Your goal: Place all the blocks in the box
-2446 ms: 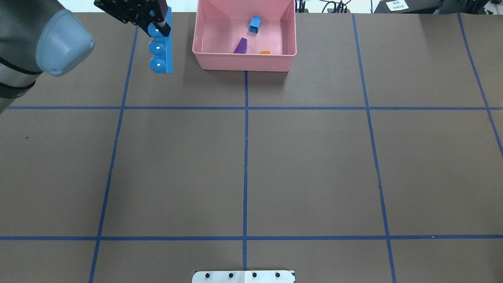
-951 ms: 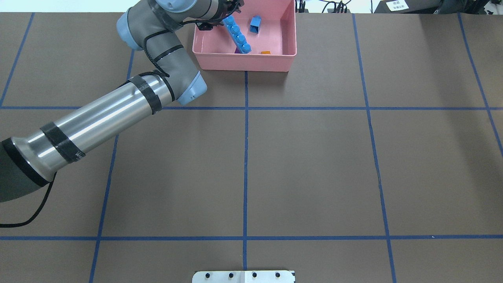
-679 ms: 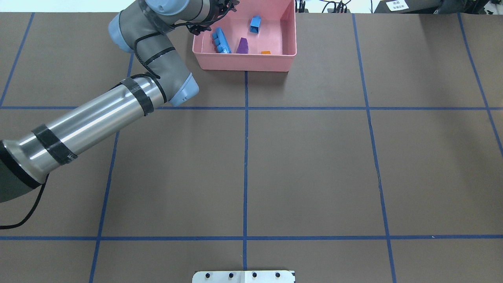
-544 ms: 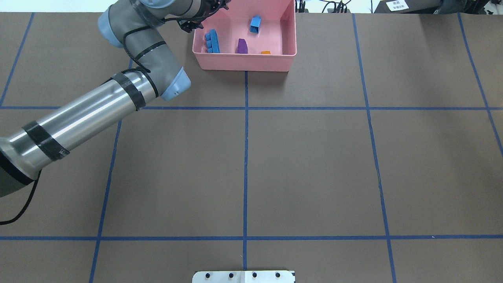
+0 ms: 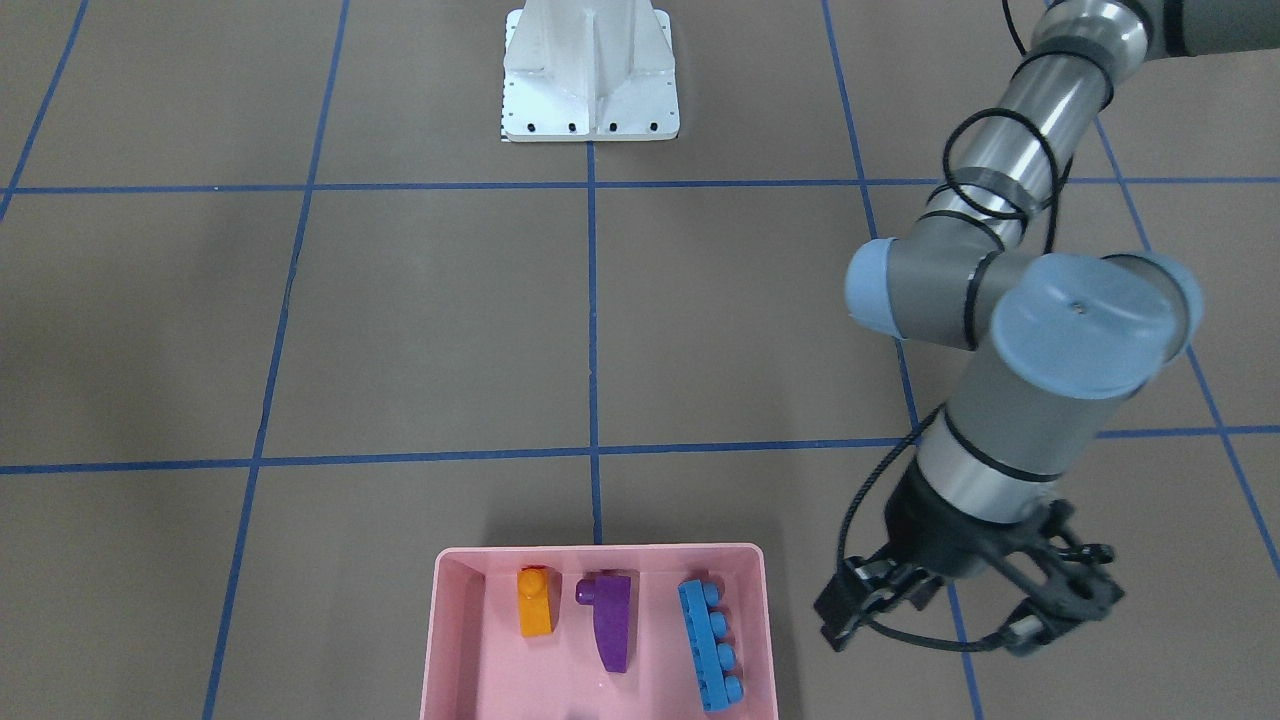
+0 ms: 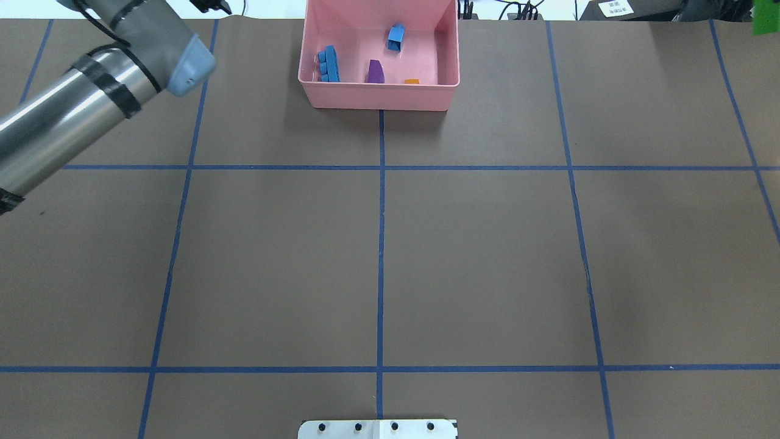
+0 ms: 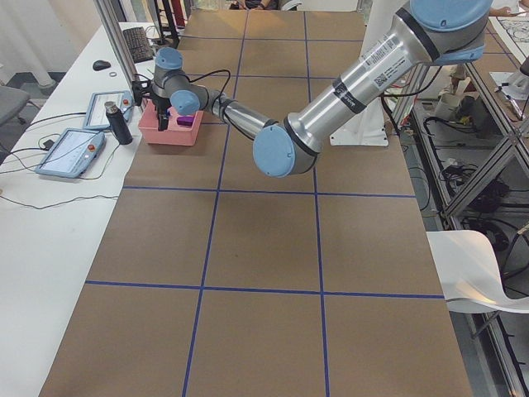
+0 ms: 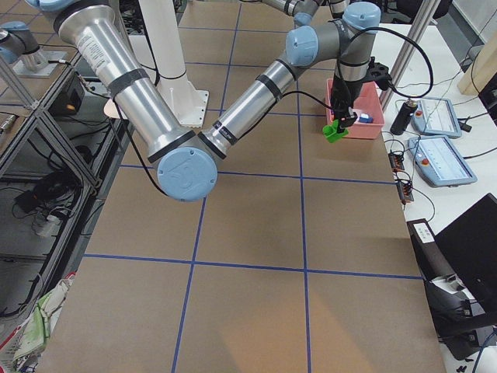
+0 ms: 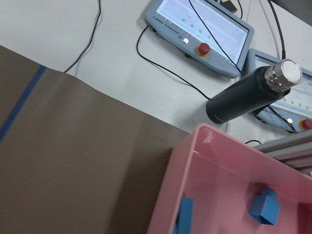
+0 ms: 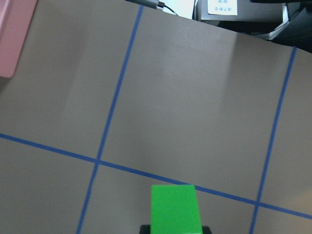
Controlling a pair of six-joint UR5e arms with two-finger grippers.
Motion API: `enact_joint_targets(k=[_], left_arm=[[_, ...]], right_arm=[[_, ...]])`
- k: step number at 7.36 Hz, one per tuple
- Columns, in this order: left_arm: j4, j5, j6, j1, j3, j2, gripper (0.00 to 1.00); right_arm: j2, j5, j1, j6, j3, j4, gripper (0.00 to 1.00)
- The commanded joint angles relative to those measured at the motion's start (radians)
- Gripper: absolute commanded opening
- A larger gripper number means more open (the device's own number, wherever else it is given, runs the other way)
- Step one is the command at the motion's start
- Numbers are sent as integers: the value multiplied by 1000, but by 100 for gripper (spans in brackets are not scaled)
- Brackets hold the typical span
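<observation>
Brown gridded table (image 6: pixel 487 244). Right gripper (image 8: pixel 340 118) pinches green cube (image 10: pixel 175 208), likely light, rigid, slick; flat sides suit gripping. Left gripper (image 5: pixel 940 622) spread wide, empty.

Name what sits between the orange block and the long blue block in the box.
The purple block, lying apart from both; the front-facing view shows it.

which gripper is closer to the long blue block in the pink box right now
Left. The left gripper hangs open just outside the box wall that the long blue block lies along. The right gripper, holding the green block, is off past the box's opposite side.
</observation>
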Motion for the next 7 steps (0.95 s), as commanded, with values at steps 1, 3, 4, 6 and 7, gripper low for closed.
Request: enact_joint_targets(k=[1, 3, 4, 6, 7], left_arm=[[47, -115, 251, -136, -139, 214, 100], [78, -119, 478, -202, -251, 407, 100], [116, -116, 589, -239, -308, 472, 100], [316, -108, 897, -292, -430, 584, 100], [330, -105, 944, -303, -481, 647, 100]], right_arm=[[70, -24, -147, 281, -77, 249, 0], [125, -113, -245, 440, -218, 503, 0], [208, -123, -276, 512, -334, 572, 0], [312, -245, -363, 555, -546, 745, 0], [381, -273, -388, 590, -691, 862, 0]])
